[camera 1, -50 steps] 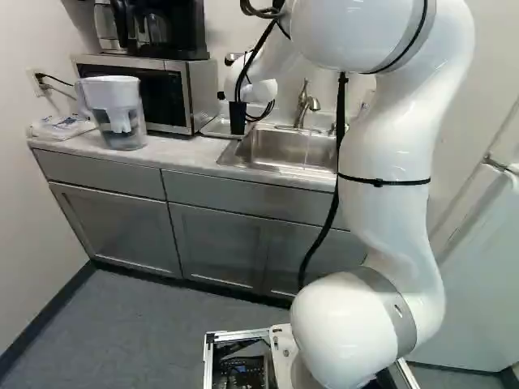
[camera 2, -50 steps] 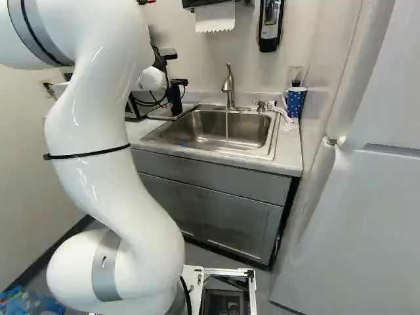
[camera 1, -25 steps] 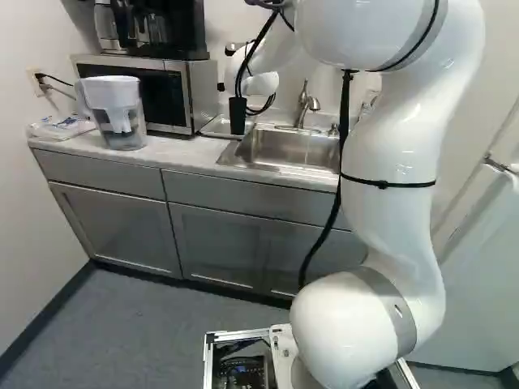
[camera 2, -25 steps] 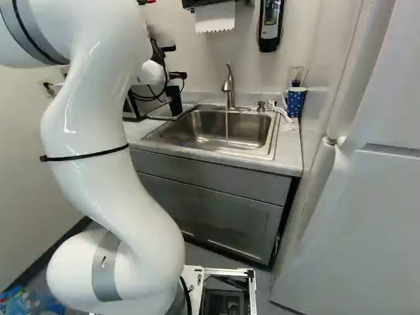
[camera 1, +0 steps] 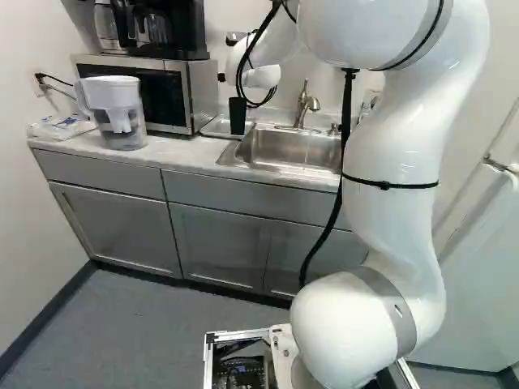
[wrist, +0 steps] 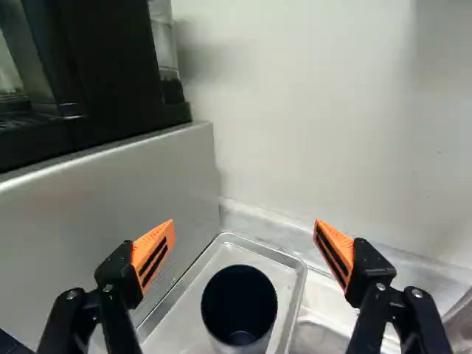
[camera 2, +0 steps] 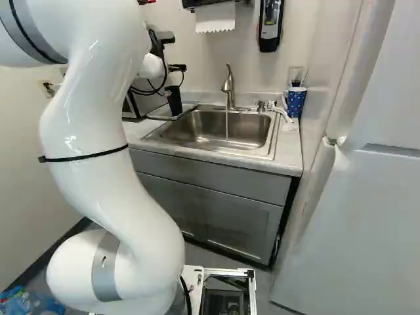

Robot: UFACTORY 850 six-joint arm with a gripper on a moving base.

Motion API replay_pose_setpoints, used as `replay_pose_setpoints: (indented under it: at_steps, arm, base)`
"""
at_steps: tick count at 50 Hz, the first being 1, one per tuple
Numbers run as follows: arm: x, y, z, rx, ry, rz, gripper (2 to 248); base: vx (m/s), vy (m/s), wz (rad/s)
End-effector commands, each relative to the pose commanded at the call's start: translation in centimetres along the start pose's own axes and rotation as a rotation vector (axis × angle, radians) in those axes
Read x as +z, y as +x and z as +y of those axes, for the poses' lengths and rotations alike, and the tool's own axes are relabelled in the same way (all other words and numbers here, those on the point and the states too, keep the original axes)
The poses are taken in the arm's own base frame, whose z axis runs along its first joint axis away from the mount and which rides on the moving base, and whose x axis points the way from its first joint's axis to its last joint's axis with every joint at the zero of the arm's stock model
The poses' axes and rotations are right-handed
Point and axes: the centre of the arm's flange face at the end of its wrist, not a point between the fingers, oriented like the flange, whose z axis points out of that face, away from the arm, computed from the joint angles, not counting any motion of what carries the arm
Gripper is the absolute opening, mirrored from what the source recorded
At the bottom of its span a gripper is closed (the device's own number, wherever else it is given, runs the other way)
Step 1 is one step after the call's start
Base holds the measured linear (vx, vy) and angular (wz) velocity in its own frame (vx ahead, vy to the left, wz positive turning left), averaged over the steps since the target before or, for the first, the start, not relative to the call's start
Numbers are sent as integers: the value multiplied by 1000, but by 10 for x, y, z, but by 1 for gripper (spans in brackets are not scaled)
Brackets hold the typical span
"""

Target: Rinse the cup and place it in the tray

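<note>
In the right base view part of my gripper [camera 2: 176, 67] shows beside the white wrist, above the dark cup [camera 2: 174, 102]. Seen from the wrist, the gripper [wrist: 245, 240] is open, its orange-padded fingers wide apart with nothing gripped. The cup [wrist: 240, 304] stands upright on the metal tray [wrist: 254, 245], its round mouth facing up, lower than the fingertips and apart from both. In the left base view, the cup [camera 1: 237, 116] is in the tray [camera 1: 214, 128], left of the sink. Its base is partly hidden in the wrist view.
A thin stream runs from the faucet [camera 2: 228, 88] into the sink [camera 2: 213, 131]. The microwave [camera 1: 174, 89], with a coffee maker [camera 1: 166, 28] on top, borders the tray. A pitcher [camera 1: 116, 113] stands farther left. Right of the sink is a blue dotted mug [camera 2: 296, 102].
My arm has lifted the open gripper upward, away from the cup. The cup remains in the tray, and the base has not moved.
</note>
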Motion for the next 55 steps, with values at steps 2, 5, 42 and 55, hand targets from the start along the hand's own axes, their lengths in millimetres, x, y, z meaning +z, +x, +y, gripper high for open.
replay_pose_setpoints:
  at_steps: [2, 5, 42, 55]
  arm:
    - [0, 2, 1, 0, -1, 4, 247]
    - [1, 2, 2, 0, -3, 5, 247]
    - [16, 2, 45, 8, -66, 10, 247]
    - [16, 1, 63, 11, -94, 11, 247]
  base:
    - [0, 0, 0]
    - [0, 0, 0]
    - [0, 0, 0]
    - [0, 0, 0]
